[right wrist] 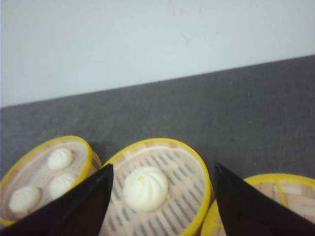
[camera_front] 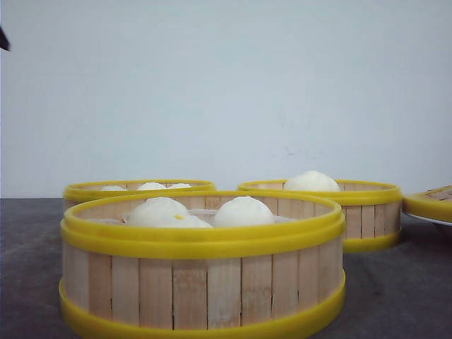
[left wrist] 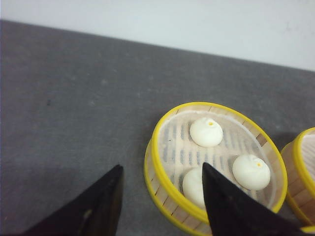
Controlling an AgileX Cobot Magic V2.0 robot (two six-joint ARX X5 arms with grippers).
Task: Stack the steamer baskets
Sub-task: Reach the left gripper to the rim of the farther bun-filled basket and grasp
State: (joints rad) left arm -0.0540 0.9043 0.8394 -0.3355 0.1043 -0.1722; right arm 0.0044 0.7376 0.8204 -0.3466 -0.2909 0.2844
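Three steamer baskets stand on the dark table. The nearest basket (camera_front: 205,289) holds white buns. Behind it are a back-left basket (camera_front: 134,191) and a back-right basket (camera_front: 367,219) with one bun. Only the tip of one gripper shows in the front view. My left gripper (left wrist: 161,166) is open above a three-bun basket (left wrist: 216,105), one finger outside its rim and the other finger (left wrist: 231,206) over its inside. My right gripper (right wrist: 163,165) is open above the one-bun basket (right wrist: 162,142), with its fingers spread about as wide as the basket.
A flatter yellow-rimmed lid (camera_front: 429,205) lies on a white plate at the right edge, and its rim (right wrist: 275,179) shows beside the right gripper. Another three-bun basket (right wrist: 66,138) sits close beside the one-bun basket. A basket's rim (left wrist: 301,172) borders the left gripper's basket. A pale wall stands behind.
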